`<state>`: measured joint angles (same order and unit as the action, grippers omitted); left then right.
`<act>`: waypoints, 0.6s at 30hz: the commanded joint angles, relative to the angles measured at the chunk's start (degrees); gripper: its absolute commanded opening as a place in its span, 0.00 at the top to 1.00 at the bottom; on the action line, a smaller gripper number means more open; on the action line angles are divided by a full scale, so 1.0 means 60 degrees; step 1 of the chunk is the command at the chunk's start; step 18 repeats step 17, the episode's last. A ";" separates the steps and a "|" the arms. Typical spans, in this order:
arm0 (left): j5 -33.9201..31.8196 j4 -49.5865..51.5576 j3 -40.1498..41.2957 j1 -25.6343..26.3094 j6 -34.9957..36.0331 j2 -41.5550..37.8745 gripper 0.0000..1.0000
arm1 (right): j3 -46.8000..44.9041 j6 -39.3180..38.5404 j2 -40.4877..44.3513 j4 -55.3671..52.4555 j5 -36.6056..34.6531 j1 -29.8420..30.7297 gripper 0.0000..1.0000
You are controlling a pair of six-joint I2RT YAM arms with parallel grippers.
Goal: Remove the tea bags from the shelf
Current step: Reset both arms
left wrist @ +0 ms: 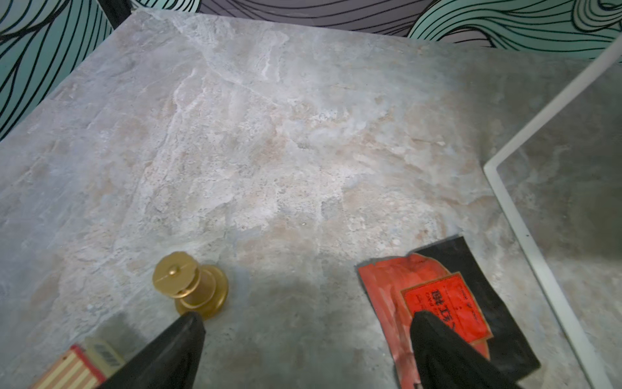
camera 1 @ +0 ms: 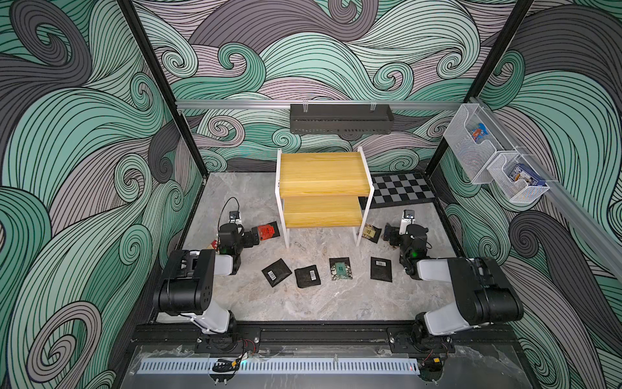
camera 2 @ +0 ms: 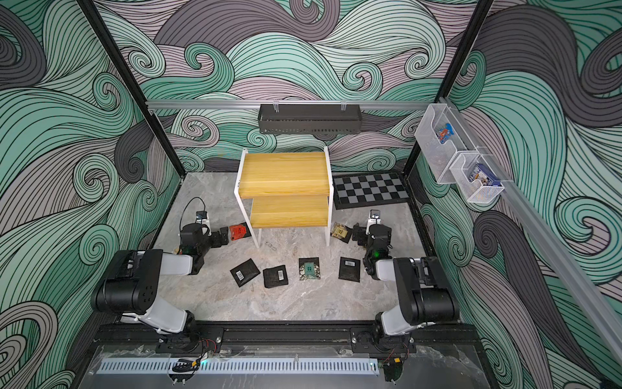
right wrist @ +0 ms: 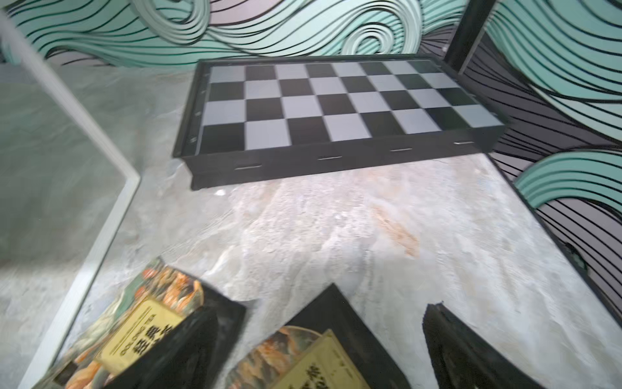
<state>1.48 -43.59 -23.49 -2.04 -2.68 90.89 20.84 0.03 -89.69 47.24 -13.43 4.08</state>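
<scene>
Four bags (camera 1: 340, 268) lie in a row on the table (camera 1: 303, 303) before the shelf (camera 1: 323, 173). Left claw (left wrist: 308, 316) stands wide apart, partly over a red bag (left wrist: 437, 293) by the shelf's leg. Right claw (right wrist: 319, 310) is likewise apart, holding nothing, above what look like two tan bags (right wrist: 144, 316), blurred, just beside the other leg.

1. Shelf (camera 1: 323, 188) stands rear-centre on worktop (camera 1: 269, 303).
2. Chessboard (camera 1: 400, 190) lies just right of shelf, by back wall.
3. Four tea bags (camera 1: 340, 268) in a row before shelf.
4. Lone tea bag (camera 1: 267, 231) beside shelf's left front leg; two tea bags (right wrist: 141, 323) near right front leg.
5. Wall tray (camera 1: 340, 119) hangs behind, above shelf; wire baskets (camera 1: 461, 148) on right wall.
</scene>
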 commanded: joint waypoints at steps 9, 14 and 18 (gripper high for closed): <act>0.0164 -0.1319 -0.0026 0.0237 0.0416 -0.0015 0.02 | -0.0411 -0.0954 -0.0136 0.2445 0.0218 0.0467 0.01; 0.0164 -0.1289 -0.0034 0.0238 0.0416 -0.0017 0.01 | 0.0090 -0.0487 -0.0019 0.1297 0.0982 -0.0084 0.01; 0.0103 -0.1267 -0.0032 0.0240 0.0381 -0.0037 0.01 | -0.0306 -0.0681 -0.0007 0.2046 0.1111 0.0007 0.01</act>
